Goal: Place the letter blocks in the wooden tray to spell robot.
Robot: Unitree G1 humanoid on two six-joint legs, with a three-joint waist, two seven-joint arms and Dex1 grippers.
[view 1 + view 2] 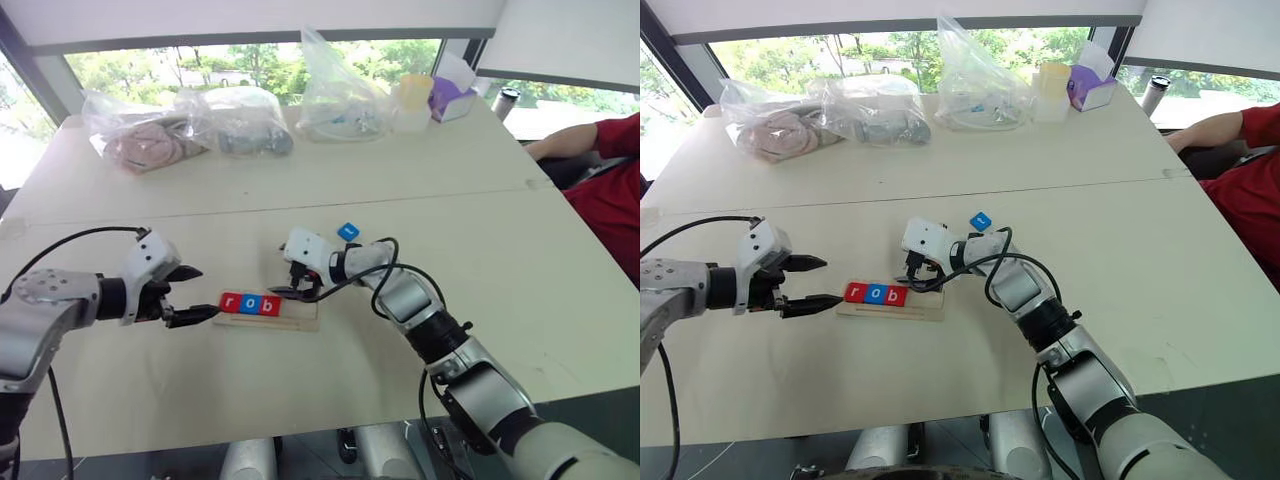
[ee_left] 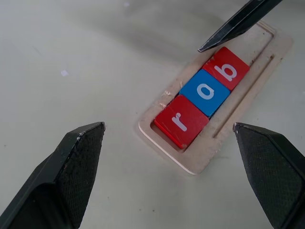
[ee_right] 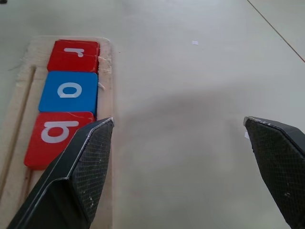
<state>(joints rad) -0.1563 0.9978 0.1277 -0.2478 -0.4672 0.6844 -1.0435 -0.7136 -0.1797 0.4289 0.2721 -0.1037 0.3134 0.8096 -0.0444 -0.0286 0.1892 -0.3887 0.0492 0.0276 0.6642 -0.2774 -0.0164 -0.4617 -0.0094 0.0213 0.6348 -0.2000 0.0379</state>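
The wooden tray (image 1: 300, 322) lies on the white table in front of me. Its left part holds three letter blocks in a row: red r (image 1: 230, 302), blue a (image 1: 250, 304) and red b (image 1: 270, 306). The left wrist view looks down on them as r (image 2: 181, 120), a (image 2: 206, 92) and b (image 2: 226, 70). A loose blue block (image 1: 347, 231) lies on the table behind my right wrist, its letter too small to read. My left gripper (image 1: 206, 292) stands open just left of the tray. At the tray's empty part right of b, my right gripper (image 3: 178, 119) is open with nothing held.
Clear plastic bags (image 1: 340, 95) with contents stand along the table's far side, beside a purple box (image 1: 452, 98) and a pale cup (image 1: 414, 100). A person in a red sleeve (image 1: 612, 150) sits at the far right, forearm on the table edge.
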